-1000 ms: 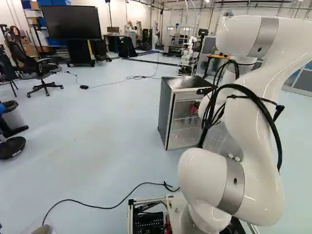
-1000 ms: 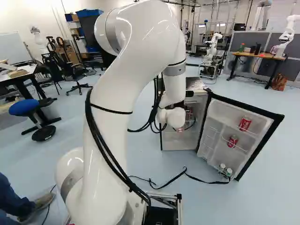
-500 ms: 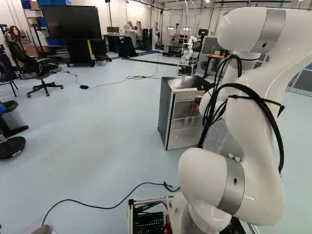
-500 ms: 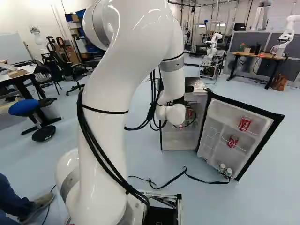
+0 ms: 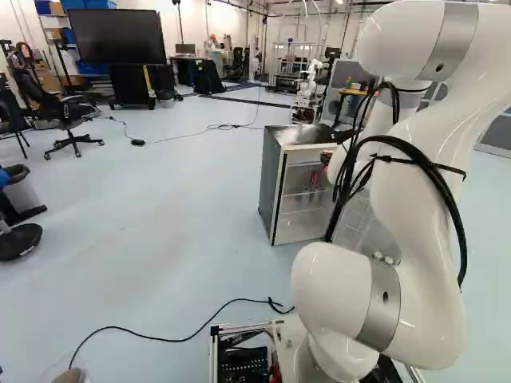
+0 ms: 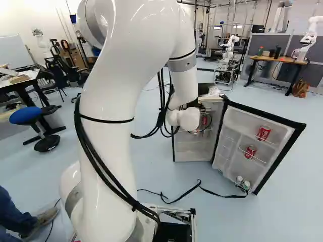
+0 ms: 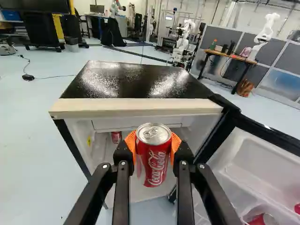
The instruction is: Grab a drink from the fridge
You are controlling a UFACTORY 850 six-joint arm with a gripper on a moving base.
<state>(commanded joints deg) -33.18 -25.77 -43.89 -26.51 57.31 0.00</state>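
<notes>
Since the earlier frames, my arm [image 6: 121, 101] has risen and swung back: its elbow reaches farther toward the left of the right base view and sits higher in the left base view, while the base has not moved. The can in my grip travels with the arm.

My gripper [image 5: 327, 154] stands partly open, its two fingers closed in from either side on a red cola can [image 7: 153, 161], the orange pads [image 7: 131, 143] against its sides. I hold the can nearly upright, lid uppermost, before the open front of the fridge [image 7: 133, 107], just below the pale edge of its dark top.

Inside the fridge, beyond my fingers, stands another red can [image 7: 116, 137]. The door [image 6: 257, 146] hangs open, hinged at the right of the fridge in the right base view. Its racks bear an upper can [image 6: 263, 133], a lower can [image 6: 251, 152] and, near the bottom, two white-topped containers [image 6: 239, 179].

A black strap [image 6: 222, 195] runs over the floor [image 6: 282, 212] to the foot of the door. Well beyond the fridge is a wooden-topped desk [image 6: 277, 59], with another robot [image 6: 309, 38] by its far end.
</notes>
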